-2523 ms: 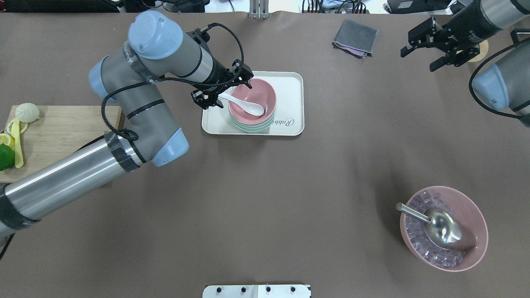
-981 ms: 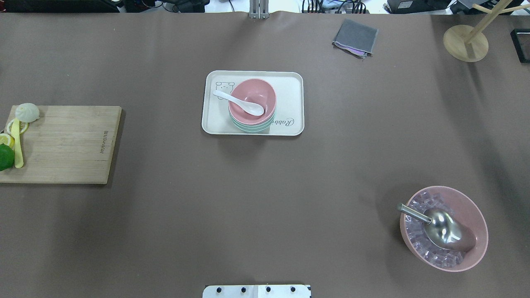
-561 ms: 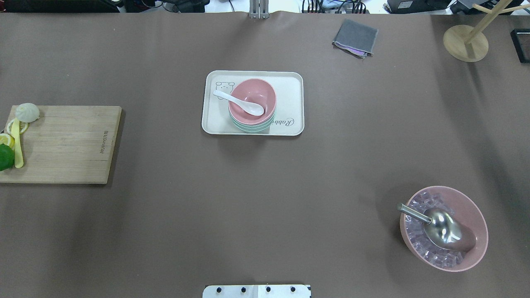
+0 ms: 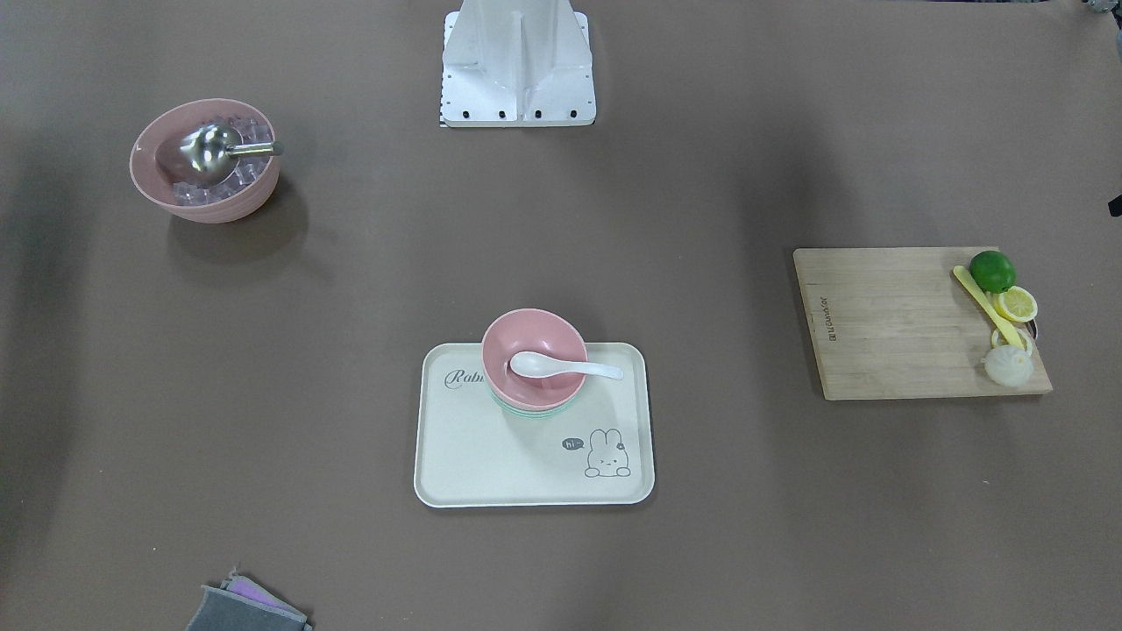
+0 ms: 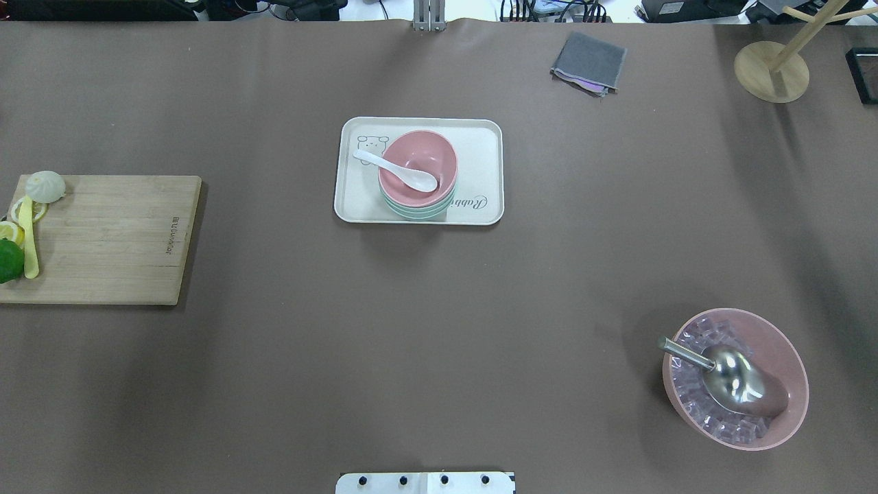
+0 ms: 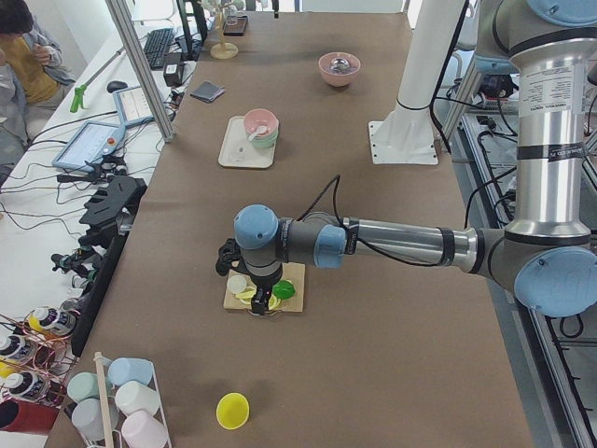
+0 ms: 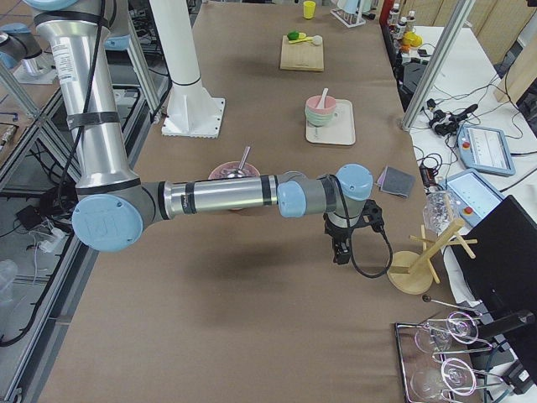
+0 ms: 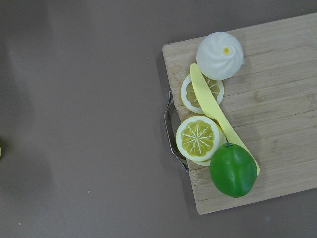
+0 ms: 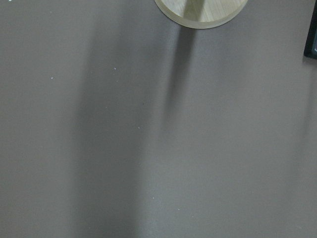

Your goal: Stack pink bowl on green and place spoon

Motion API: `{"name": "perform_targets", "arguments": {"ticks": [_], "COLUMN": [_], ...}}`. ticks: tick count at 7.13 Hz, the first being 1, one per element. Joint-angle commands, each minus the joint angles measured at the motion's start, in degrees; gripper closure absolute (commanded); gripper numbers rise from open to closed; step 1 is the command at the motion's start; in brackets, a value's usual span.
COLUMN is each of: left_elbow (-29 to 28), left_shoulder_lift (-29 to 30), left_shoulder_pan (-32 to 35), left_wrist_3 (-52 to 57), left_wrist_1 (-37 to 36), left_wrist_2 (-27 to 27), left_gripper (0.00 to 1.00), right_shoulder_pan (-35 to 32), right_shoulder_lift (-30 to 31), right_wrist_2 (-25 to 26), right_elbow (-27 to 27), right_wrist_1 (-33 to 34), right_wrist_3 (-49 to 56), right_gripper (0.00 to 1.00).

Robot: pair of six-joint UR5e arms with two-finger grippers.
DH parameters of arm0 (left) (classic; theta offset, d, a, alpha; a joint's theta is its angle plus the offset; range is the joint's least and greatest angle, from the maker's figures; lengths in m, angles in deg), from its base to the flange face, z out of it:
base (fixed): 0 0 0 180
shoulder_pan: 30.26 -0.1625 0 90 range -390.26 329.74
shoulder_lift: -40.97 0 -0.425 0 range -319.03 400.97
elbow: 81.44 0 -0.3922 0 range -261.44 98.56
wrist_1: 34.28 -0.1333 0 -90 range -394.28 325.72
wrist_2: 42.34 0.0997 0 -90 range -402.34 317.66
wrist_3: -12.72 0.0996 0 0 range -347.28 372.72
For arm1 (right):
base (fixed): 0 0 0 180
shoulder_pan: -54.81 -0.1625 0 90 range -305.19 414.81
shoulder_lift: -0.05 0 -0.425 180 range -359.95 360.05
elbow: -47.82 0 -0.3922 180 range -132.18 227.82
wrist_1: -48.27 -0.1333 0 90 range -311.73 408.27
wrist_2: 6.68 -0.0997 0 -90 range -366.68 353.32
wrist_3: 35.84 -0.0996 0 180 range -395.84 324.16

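- Task items: the pink bowl (image 5: 420,159) sits nested in the green bowl (image 5: 416,212); only a green rim shows beneath it. Both stand on the cream tray (image 5: 481,165) near the middle of the table (image 5: 439,309).
- Spoon: the white spoon (image 5: 401,173) lies in the pink bowl. Its scoop rests in the bowl and its handle overhangs the rim toward the tray's printed corner.
- Left gripper (image 6: 262,297): it hangs above the end of the cutting board (image 5: 116,240), over the lime (image 8: 233,170) and the cut fruit, well apart from the tray. Only the left side view shows it, so whether the jaws are open or closed cannot be told.
- Right gripper (image 7: 339,254): it hangs above bare table just beside the wooden stand (image 5: 771,71), well apart from the tray. Only the right side view shows it; the jaw state cannot be told.
- Step in hand: judged complete. Stacking and spoon placement both read as done, and nothing touches the task items.
- Next move: no further grasp appears necessary. A check that the bowl sits level and the spoon rests stably is all that is called for.
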Motion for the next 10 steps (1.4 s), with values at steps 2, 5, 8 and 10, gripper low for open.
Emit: {"name": "perform_targets", "arguments": {"ticks": [2,5,8,10], "left_elbow": [2.10,2.01,1.22,1.22], "left_shoulder_lift": [-3.24,-3.16,-2.98,-3.25], "left_shoulder_pan": [4.01,3.75,3.83,3.83], "left_wrist_3": [0.36,0.46,0.46,0.02], "left_wrist_1": [-0.08,-0.08,-0.08,-0.08], "left_wrist_2": [-10.37,-9.59,-9.51,-9.51], "left_gripper": [0.02,0.02,0.02,0.02], "right_shoulder_pan": [-0.06,-0.06,-0.06,0.02], "right_shoulder_lift": [0.80,1.50,1.50,1.41], "right_wrist_2": [-0.97,-2.03,-3.18,-3.00], "right_elbow": [1.81,2.42,3.04,3.04], "right_wrist_1": [0.01,-0.08,0.01,-0.08], "right_wrist_3": [-0.07,-0.07,-0.07,-0.07], "right_gripper": [0.00,0.00,0.00,0.00]}}
